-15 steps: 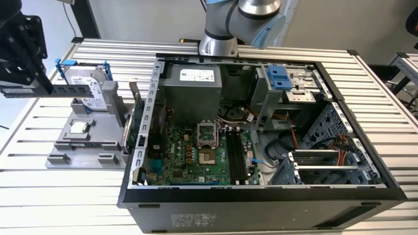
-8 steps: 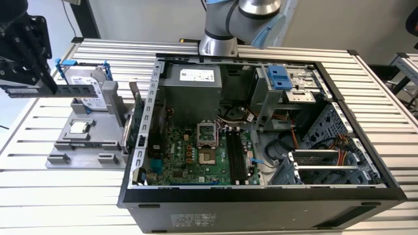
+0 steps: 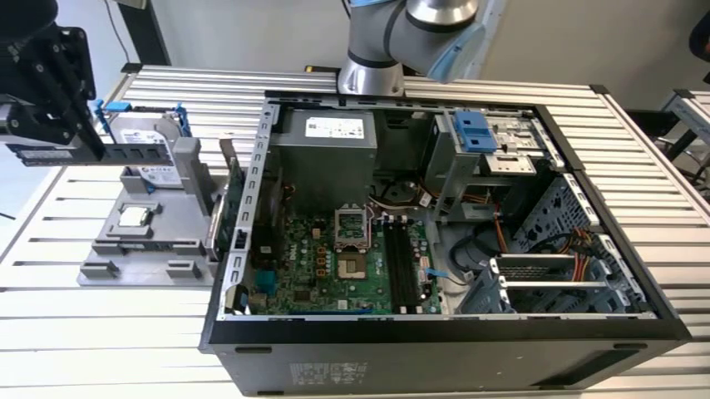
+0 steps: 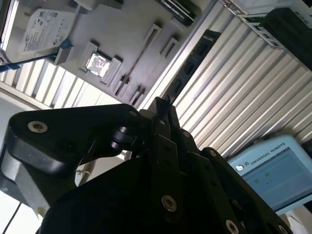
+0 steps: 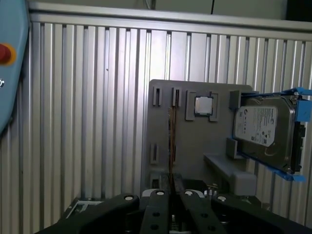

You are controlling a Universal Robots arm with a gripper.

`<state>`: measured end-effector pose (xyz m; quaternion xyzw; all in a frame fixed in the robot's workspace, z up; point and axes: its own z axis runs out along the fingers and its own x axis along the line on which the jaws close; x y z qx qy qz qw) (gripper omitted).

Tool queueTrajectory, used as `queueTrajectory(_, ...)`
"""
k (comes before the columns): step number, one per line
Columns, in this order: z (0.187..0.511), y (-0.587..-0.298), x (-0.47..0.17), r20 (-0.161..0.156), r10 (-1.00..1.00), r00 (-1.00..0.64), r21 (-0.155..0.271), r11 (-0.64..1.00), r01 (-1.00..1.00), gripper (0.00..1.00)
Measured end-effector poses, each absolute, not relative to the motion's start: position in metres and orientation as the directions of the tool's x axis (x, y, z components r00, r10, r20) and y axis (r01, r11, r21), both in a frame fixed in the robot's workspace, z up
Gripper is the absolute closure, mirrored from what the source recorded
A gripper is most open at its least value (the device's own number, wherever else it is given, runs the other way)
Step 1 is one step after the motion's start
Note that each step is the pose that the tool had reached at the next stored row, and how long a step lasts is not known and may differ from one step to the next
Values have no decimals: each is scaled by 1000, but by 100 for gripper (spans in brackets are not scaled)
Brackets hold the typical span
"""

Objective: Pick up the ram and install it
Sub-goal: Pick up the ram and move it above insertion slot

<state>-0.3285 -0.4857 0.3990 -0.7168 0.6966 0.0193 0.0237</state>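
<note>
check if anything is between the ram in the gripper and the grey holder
Nothing visible. In the first wrist view the black gripper holds the slim dark ram stick over the flat grey plastic holder, with only open air between. The square silver chip sits aside.

Slatted aluminium table point(image 3: 100, 349) carries everything.

Open desktop case point(image 3: 444, 332) lies on its side with the interior facing up. Inside it:
- green motherboard point(image 3: 305, 270) flat on the case floor, CPU socket point(image 3: 355, 266) near its middle
- grey power supply point(image 3: 327, 150) beyond the board
- blue drive latch point(image 3: 474, 133) in the far corner, toward the exterior view's right
- coloured cables point(image 3: 533, 241) running near a perforated drive cage point(image 3: 538, 283)

Grey fixture point(image 3: 166, 241) sits just beside the case, on the exterior view's left. A square silver CPU chip point(image 3: 133, 216) rests in a recess on it. A hard drive point(image 3: 145, 133) in blue rails is propped up beyond the chip. In the first wrist view, chip and drive sit apart.
</note>
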Motion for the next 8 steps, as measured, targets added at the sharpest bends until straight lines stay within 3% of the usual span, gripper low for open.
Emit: queueTrajectory(8,399,-486,-323,-61,-998,29,-7,-29,-1000,100)
